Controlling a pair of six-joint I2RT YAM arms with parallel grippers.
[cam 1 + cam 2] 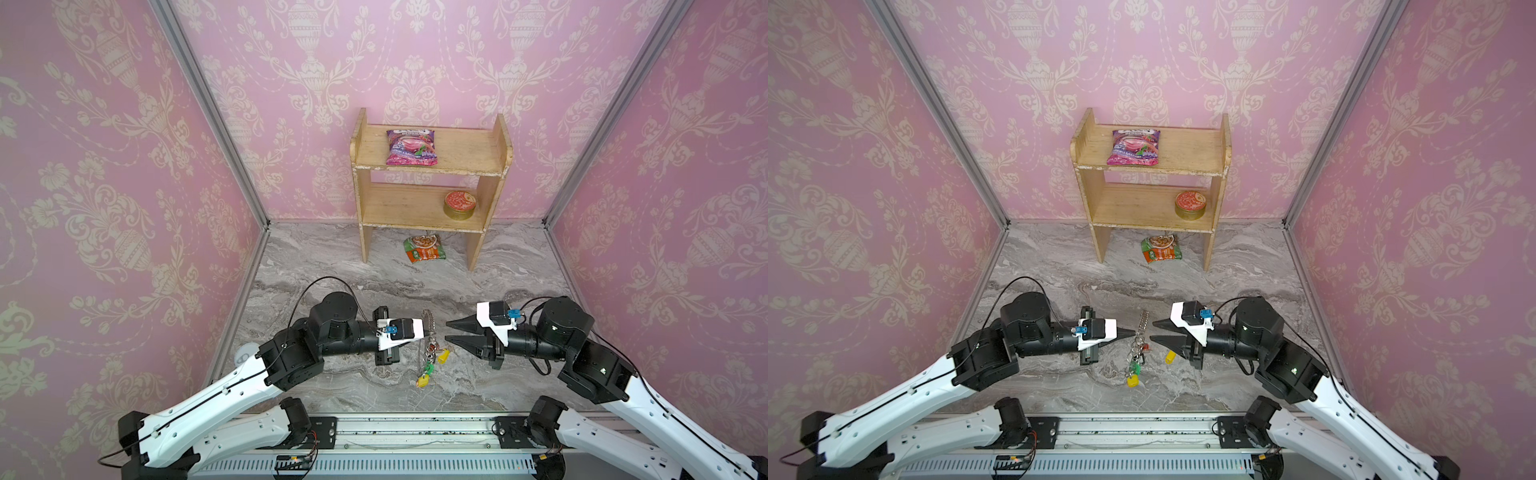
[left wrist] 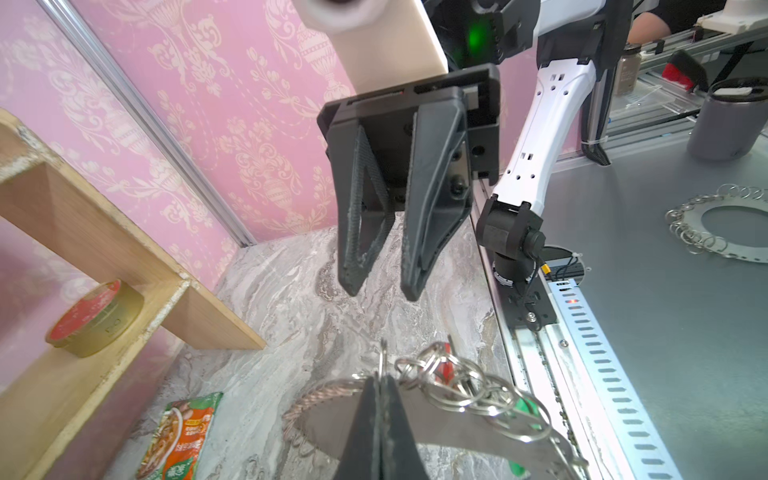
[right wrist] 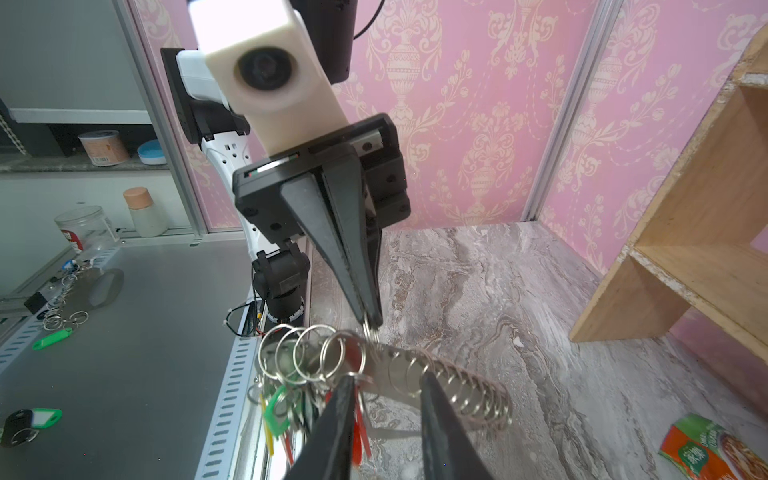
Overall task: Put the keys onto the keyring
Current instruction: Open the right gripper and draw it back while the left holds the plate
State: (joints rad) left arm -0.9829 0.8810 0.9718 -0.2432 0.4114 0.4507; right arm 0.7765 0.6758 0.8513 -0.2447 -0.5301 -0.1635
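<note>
Grey marbled tabletop (image 1: 1246,266), pink papered walls (image 1: 892,166). Left gripper (image 1: 1133,332): jaws closed on the edge of the keyring (image 1: 1144,320), held up edge-on. Right gripper (image 1: 1152,330): jaws parted, tips just beside the ring's opposite face. Keys (image 1: 1134,369): hanging from loops below both grippers, with yellow, green and red tags. Wooden shelf (image 1: 1133,205): well beyond.

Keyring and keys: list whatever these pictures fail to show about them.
- Keys: count unknown; tiny and bunched in both top views, partly behind the right gripper in the right wrist view.
- Keyring: edge-on in both top views, cut by the frame edge in the left wrist view.
- Left gripper: whether it pinches band or loop is too fine to tell.
- Yellow tag: hooked or loose, unclear in a top view.
</note>
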